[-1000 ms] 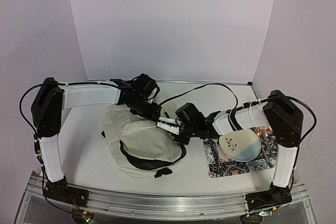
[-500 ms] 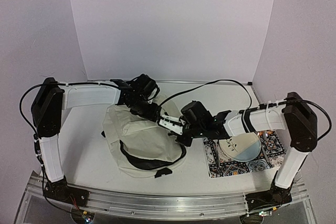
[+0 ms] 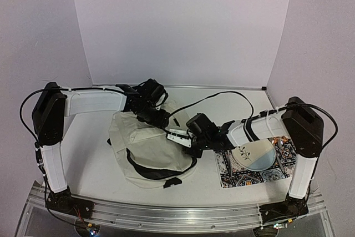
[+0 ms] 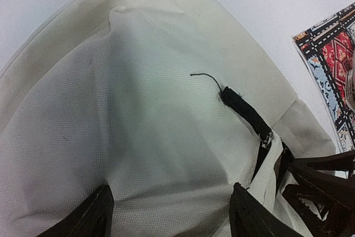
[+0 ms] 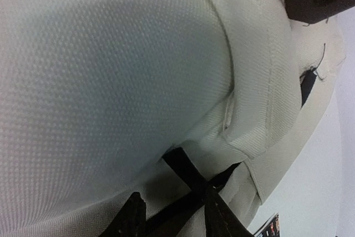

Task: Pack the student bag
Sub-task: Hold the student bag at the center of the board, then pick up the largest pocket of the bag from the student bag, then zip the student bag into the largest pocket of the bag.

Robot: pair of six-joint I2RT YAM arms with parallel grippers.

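Note:
The cream student bag lies on the table's left half, its dark-lined opening toward the near edge. My left gripper sits on the bag's far top; in the left wrist view its jaws stand wide apart with a thick bulge of the bag's fabric pressed between them. A black zipper tab lies just ahead. My right gripper is at the bag's right side. In the right wrist view it is open, and a black strap crosses between its fingers.
A patterned multicolour mat lies at the near right with a cream-and-blue plate on it, under my right forearm. The mat's corner shows in the left wrist view. Purple walls close in at the back and the sides.
My right arm's elbow swung out to the right and came back, and the right jaws shut and then parted. The left arm and the bag have stayed where they were.

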